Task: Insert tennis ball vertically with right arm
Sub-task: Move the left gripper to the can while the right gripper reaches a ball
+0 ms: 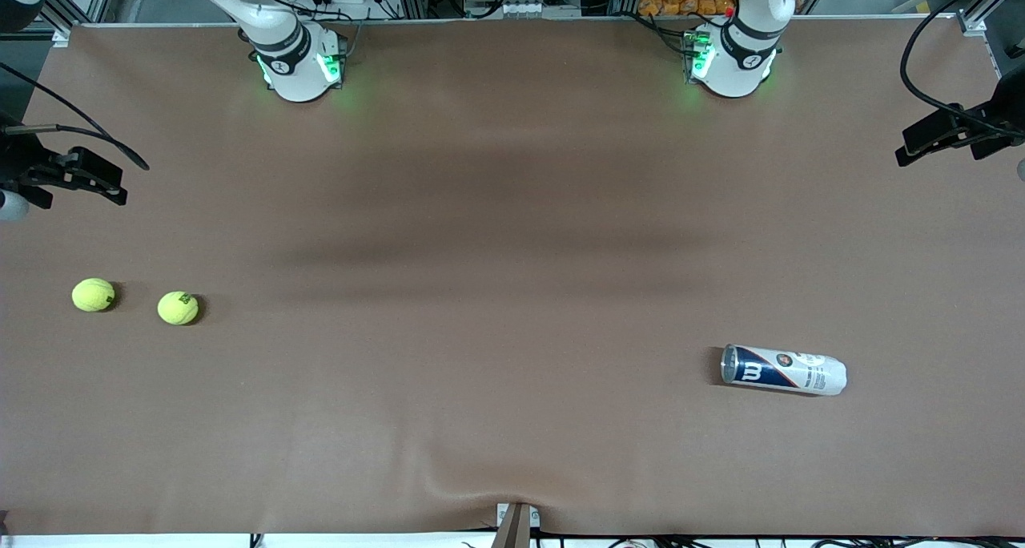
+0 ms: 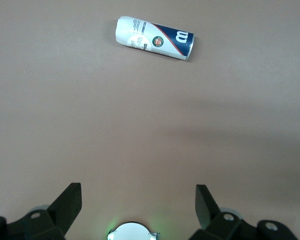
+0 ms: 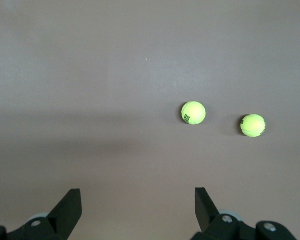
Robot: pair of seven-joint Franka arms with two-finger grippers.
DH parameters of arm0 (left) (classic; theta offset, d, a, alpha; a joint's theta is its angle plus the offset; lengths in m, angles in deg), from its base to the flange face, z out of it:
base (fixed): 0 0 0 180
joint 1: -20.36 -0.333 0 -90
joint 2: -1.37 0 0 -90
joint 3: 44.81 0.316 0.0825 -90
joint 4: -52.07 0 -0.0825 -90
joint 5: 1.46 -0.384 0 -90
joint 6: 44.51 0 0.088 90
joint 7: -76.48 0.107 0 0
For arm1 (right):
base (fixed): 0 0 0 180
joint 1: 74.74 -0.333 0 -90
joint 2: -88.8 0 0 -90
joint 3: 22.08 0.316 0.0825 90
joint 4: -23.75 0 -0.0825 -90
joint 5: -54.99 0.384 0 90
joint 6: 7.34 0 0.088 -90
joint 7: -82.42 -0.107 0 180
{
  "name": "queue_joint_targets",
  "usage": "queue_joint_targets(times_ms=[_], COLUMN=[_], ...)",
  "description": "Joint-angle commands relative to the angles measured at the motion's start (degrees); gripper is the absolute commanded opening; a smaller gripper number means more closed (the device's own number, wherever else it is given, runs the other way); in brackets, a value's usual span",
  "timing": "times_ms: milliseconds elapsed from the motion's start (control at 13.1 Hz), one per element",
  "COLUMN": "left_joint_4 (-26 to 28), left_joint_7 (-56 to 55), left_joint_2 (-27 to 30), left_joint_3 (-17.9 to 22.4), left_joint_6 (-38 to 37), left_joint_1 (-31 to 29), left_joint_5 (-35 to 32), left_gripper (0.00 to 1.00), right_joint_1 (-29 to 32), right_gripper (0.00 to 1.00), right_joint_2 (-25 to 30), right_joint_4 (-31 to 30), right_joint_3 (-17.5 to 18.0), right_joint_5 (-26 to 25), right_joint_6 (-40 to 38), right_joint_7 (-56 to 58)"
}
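Your right gripper (image 3: 137,212) and left gripper (image 2: 138,212) both hover high over the desk (image 1: 512,211), jaws spread wide, empty.

Both arms (image 1: 276,43) leave the front view's top edge; can (image 1: 783,369) print too small to read.

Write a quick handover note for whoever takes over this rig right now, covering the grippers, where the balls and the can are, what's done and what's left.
Right gripper: open, empty, up over bare table, arm waiting.
Left gripper: open, empty, also over bare table, arm waiting.
Two tennis balls sit at the right arm's end of the table, close together but apart: the outer ball and the inner ball.
The ball can lies on its side toward the left arm's end, a little nearer the front camera than the balls.
Done: nothing yet; no ball picked up, can not upright.
Left: probably stand the can up, then pick a ball with the right arm and drop it in from above.
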Motion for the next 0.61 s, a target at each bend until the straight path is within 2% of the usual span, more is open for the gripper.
queue_joint_targets(times_ms=[0, 534], left_joint_4=[-0.07, -0.25], left_joint_7=[5.07, 6.53], left_joint_2=[0.73, -1.81], left_joint_3=[0.14, -0.3], left_joint_6=[-0.24, -0.5], left_joint_1=[-0.29, 0.67], left_joint_5=[0.64, 0.29], left_gripper=[1.0, 1.0], right_joint_1=[0.27, -0.52], right_gripper=[1.0, 1.0], right_joint_2=[0.43, -0.01], right_joint_4=[-0.01, 0.34], right_joint_3=[0.08, -1.24], right_joint_5=[-0.44, -0.98], right_joint_6=[-1.13, 1.41], right_joint_7=[0.26, 0.27])
